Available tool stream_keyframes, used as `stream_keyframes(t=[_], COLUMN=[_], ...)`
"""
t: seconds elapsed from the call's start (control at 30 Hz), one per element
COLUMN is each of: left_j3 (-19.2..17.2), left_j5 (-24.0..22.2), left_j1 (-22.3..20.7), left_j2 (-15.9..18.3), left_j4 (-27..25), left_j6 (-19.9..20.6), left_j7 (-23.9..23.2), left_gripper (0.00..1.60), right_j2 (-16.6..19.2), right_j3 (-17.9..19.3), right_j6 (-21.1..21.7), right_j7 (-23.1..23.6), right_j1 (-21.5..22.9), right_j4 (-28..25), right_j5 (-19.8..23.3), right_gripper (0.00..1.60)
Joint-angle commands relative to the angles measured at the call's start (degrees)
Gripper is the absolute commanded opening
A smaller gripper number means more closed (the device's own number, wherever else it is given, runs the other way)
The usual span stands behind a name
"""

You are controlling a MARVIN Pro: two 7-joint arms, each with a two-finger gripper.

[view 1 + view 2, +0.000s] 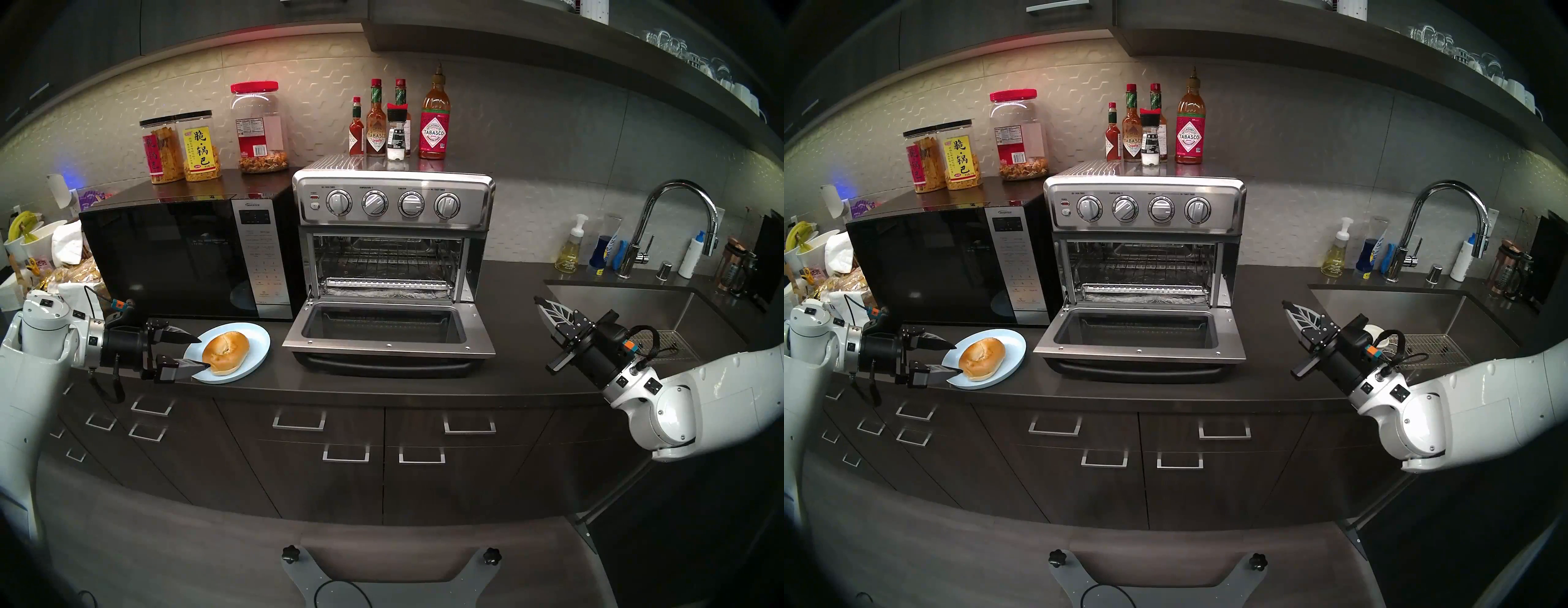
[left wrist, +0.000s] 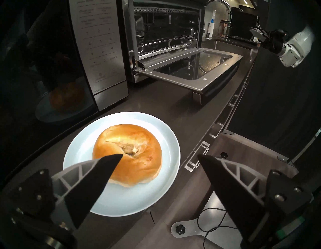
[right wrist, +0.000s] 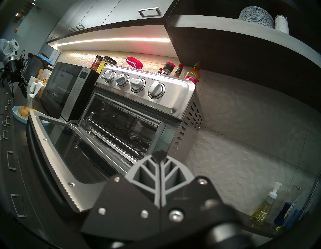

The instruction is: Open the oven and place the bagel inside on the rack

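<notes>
TABASCO on sauce bottles (image 1: 434, 127); INVERTER on microwave (image 1: 253, 205); method on soap bottle (image 3: 262, 212).

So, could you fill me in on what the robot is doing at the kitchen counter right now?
It is putting a bagel into the toaster oven. The oven door is already folded down, and the wire rack inside is bare. The bagel lies on a pale blue plate in front of the microwave. The left gripper is open at the bagel's near side, one finger over its edge, not yet closed. The right gripper is shut, empty, off near the sink.
</notes>
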Motion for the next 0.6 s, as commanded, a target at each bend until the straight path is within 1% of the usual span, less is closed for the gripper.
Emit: stream_keyframes(t=[0.0, 0.07, 0.23, 0.4, 0.57], left_j3=[-0.4, -0.3, -0.5, 0.5, 1.6], left_j5=[0.0, 0.0, -0.5, -0.4, -0.9], left_j1=[-2.0, -2.2, -2.7, -4.0, -5.3], left_j2=[0.4, 0.6, 0.3, 0.1, -0.7], left_j4=[0.7, 1.0, 1.0, 1.5, 1.2], left_j6=[-0.9, -1.1, 0.1, 0.6, 3.1], left_j7=[0.6, 0.7, 1.1, 1.5, 2.1], left_gripper=[1.6, 1.6, 1.6, 1.6, 1.6], right_j2=[-0.1, -0.1, -0.1, -0.1, -0.1], right_j3=[0.5, 0.5, 0.5, 0.5, 0.5], right_j6=[0.0, 0.0, 0.0, 0.0, 0.0], right_j7=[-0.1, -0.1, -0.1, -0.1, -0.1], right_j1=[0.6, 0.6, 0.6, 0.6, 0.6], right_j4=[-0.1, -0.1, -0.1, -0.1, -0.1], right_j5=[-0.1, -0.1, -0.1, -0.1, -0.1], right_gripper=[0.0, 0.0, 0.0, 0.0, 0.0])
